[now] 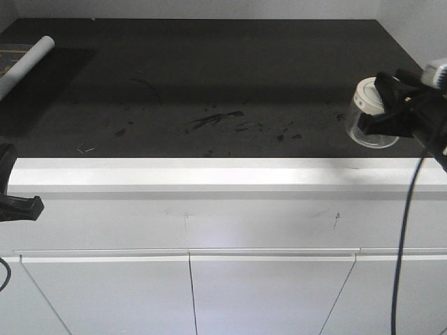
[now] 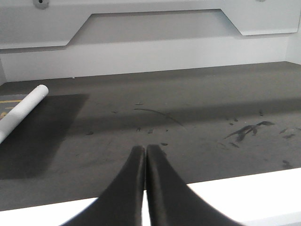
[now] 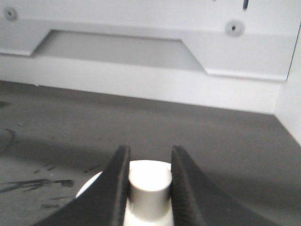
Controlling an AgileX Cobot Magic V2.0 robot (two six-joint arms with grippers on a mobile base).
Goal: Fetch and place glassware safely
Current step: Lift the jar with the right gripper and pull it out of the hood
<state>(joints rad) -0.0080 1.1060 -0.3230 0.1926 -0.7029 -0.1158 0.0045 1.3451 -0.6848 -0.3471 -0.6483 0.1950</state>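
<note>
The right gripper (image 3: pixel 149 157) clamps the lid knob (image 3: pixel 149 184) of the glass jar (image 1: pixel 368 129) near the bench's (image 1: pixel 209 70) right edge. The left gripper (image 2: pixel 144 150) is closed and empty by the front edge.

Dark smudged countertop (image 1: pixel 279 63) with white tube (image 1: pixel 28 64) far left.

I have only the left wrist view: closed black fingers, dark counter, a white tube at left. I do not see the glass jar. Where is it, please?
Observer: In the front view the glass jar is near the right end of the dark counter.
Operator: Is something holding it?
Observer: Yes; the right wrist view shows the right gripper shut on the lid's knob.
Operator: Is the tube close to it?
Observer: No; the white tube lies at the far left, well apart.
</note>
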